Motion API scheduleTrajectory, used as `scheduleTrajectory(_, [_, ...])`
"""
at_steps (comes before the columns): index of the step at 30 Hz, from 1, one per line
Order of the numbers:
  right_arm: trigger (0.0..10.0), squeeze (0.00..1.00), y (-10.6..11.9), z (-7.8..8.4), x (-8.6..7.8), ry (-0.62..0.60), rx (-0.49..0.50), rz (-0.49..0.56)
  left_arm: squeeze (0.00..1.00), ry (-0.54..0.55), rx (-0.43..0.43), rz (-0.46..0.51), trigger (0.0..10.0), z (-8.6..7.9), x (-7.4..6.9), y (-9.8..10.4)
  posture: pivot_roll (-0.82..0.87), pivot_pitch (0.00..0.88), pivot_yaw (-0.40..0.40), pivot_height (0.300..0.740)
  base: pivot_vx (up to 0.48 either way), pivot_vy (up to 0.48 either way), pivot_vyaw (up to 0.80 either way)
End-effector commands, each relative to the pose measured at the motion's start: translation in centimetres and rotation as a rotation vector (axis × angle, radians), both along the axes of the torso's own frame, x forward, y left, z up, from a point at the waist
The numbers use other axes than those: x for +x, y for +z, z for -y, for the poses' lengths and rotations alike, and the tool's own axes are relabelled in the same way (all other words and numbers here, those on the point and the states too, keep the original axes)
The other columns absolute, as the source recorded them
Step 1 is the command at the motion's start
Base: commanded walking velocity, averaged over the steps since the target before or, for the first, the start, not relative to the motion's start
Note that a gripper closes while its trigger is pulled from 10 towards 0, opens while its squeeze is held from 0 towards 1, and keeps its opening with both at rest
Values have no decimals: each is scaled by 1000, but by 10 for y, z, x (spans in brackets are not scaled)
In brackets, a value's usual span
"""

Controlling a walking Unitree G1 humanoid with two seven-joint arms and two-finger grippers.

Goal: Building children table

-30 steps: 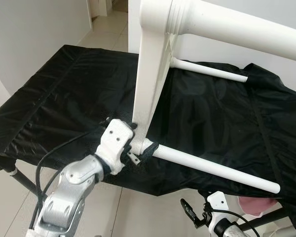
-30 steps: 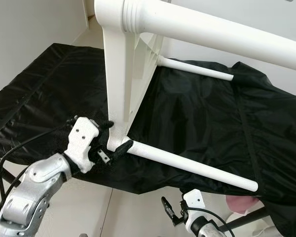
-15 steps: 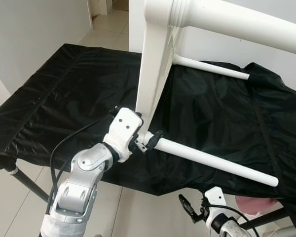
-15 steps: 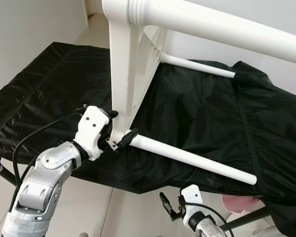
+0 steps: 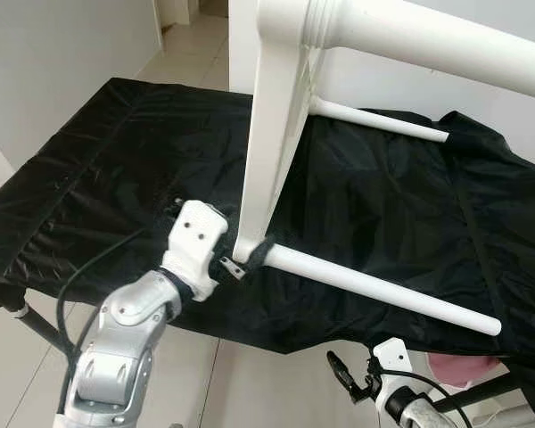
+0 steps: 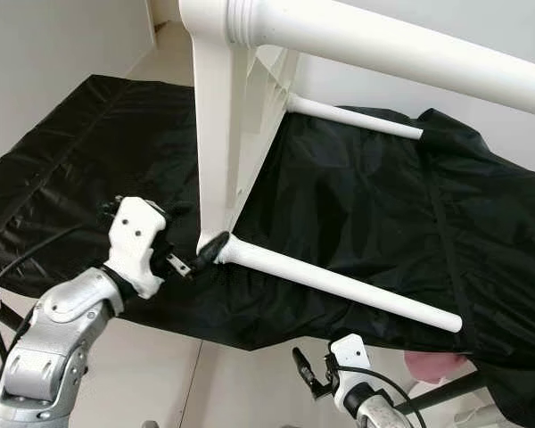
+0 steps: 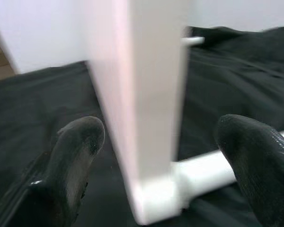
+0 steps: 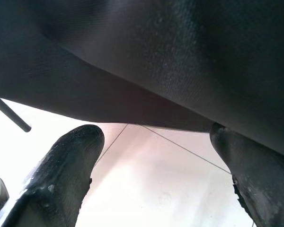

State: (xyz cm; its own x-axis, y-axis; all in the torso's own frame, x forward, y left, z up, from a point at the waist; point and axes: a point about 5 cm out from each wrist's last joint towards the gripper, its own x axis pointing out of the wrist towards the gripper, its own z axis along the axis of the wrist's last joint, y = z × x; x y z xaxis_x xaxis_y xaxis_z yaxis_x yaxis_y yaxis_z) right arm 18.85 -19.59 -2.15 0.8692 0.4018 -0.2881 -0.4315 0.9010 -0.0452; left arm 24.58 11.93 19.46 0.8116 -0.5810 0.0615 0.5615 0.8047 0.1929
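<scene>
Since half a second ago the left gripper [image 5: 241,259] has drawn back toward the near edge; its white wrist housing now sits further from the table corner than before.

Left gripper: fingers spread apart, straddling the lower corner of the white children's table [image 5: 272,143]. One fingertip [image 7: 78,142] sits off one side of the upright panel; the other [image 7: 248,156] lies near the base of the nearest leg [image 5: 383,290]. Contact is uncertain in the blurred left wrist view; no clamp seen.

Children's table: tipped on its edge, corner resting on the black cloth [image 5: 116,178] over a folding work surface. Nearest leg juts out from that corner along the cloth toward the robot's right. Second leg [image 5: 379,120] further back, parallel. Third leg [image 5: 428,45] crosses overhead, close to the camera.

Right gripper [image 6: 310,373]: low, below the near edge of the work surface, fingers apart, holding nothing. Right wrist view looks up at the cloth's underside [image 8: 180,56].

Pink object [image 5: 459,367] below the cloth, robot's right.
</scene>
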Motion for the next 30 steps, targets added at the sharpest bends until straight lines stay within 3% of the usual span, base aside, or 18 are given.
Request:
scheduleTrajectory(1, [10000, 0, -3, 2, -2, 10, -12, -25, 0, 235, -4, 37, 10000, -12, 8, 1, 10, 0, -47, 740, 0, 0, 0])
scheduleTrajectory(8, [10000, 0, 0, 3, 5, 23, -20, -22, 0, 356, -53, 81, 10000, -13, 19, 11, 24, 0, -66, 740, 0, 0, 0])
scheduleTrajectory(15, [10000, 0, 1, 4, 8, 25, -25, -18, 0, 265, -117, 109, 10000, 6, 21, 22, 23, 0, -69, 740, 0, 0, 0])
scheduleTrajectory(18, [10000, 0, 1, 6, 9, 22, -31, -17, 0, 196, -181, 122, 10000, 26, 22, 31, 15, 0, -65, 740, 0, 0, 0])
scheduleTrajectory(30, [10000, 0, 1, 8, 10, 11, -41, -20, 0, 157, -253, 135, 10000, 46, 30, 47, 2, 0, -53, 740, 0, 0, 0])
